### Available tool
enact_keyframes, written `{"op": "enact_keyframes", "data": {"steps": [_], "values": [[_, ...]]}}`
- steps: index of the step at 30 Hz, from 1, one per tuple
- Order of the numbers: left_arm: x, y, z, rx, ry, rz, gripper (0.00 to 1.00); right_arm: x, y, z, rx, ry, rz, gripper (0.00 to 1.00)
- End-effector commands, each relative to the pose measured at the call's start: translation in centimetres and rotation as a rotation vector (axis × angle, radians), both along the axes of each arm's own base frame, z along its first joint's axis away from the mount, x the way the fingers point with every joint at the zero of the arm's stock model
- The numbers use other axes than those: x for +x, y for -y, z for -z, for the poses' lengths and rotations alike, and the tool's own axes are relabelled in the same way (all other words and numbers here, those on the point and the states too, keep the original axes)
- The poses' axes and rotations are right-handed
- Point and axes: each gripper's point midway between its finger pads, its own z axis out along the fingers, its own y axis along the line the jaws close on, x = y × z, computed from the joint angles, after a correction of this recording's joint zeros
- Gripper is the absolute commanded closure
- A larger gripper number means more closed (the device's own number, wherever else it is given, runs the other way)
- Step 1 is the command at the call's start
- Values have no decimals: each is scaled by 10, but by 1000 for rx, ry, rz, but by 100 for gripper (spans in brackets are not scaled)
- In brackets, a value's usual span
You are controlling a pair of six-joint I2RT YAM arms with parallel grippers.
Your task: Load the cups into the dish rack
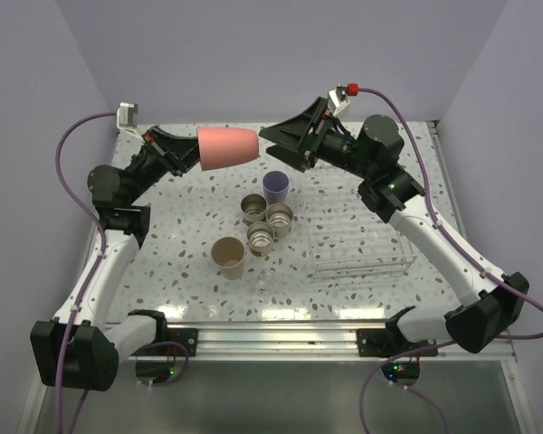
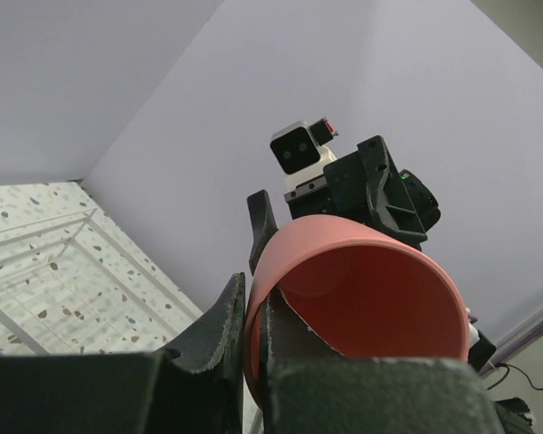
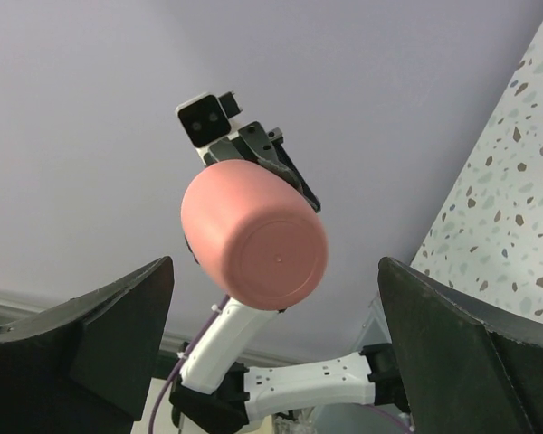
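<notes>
Left claw: pressed together on the rim of the pink-red cup, one finger inside the mouth, the other outside against the wall. Holds it on its side, raised off the counter, mouth toward the left arm, flat base toward the right.

Right claw: spread wide, fingers either side of open air, aimed at that flat base. Close to the base edge in the top view, yet apart from it; nothing between the fingers.

Below and nearer: lavender cup upright, just beside the far left corner of the dish rack. Next to it, three metal cups bunched rim to rim, shiny insides up. Tan cup upright, just left of the bunch and nearer the arms.

Dish rack on the right half of the counter, under the right arm, its near wall short of the counter's near edge. Speckled surface showing between the cups and the left arm.
</notes>
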Motion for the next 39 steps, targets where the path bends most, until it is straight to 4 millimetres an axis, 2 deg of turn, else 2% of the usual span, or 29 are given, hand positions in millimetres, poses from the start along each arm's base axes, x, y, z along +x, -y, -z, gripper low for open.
{"op": "enact_keyframes", "data": {"steps": [1, 6, 11, 28, 39], "values": [[-14, 0, -25, -46, 87, 43, 100, -14, 6, -27, 60, 68, -17, 2], [-11, -2, -18, -77, 69, 44, 100, -16, 5, -41, 113, 88, -36, 2], [-10, -3, -12, -106, 65, 46, 100, -17, 1, -40, 124, 77, -57, 2], [-14, 1, -17, -176, 97, 91, 100, -13, -17, -26, 123, 25, -95, 2], [-6, 15, -13, -196, 92, 107, 100, -16, -30, -34, 177, 24, -143, 2]]}}
